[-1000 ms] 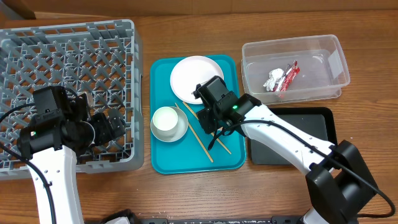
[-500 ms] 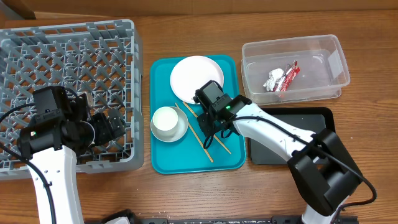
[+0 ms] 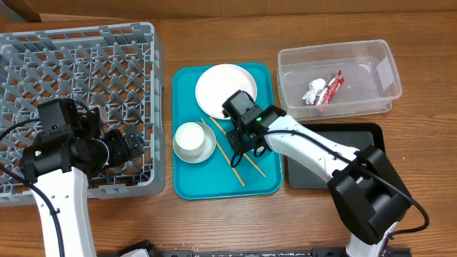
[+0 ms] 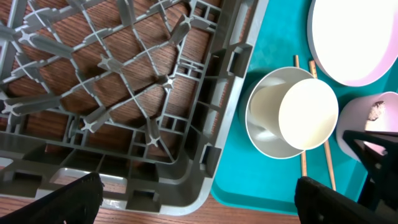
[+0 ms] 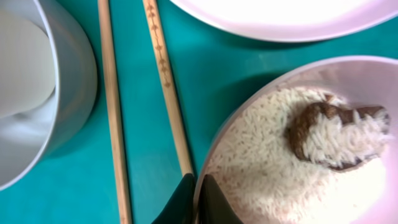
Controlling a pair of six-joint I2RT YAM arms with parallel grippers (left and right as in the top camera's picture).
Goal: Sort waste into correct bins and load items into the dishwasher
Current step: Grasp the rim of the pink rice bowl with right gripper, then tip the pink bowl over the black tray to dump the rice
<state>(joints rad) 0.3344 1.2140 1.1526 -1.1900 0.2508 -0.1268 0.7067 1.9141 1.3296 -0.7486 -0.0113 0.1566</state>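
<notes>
Since its rice [image 5: 249,168] probably belongs in a bin first, the right gripper [image 5: 194,198] pinches the rim of the pink bowl [image 5: 292,71] on the teal tray [image 5: 217,81], while the left gripper [image 4: 199,199] hangs wide open, empty.

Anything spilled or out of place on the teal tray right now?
Nothing is spilled. The rice and brown lump are all inside the pink bowl, whose rim the right gripper pinches. The white cup sits nested in the grey bowl. The chopsticks lie loose beside them.
</notes>
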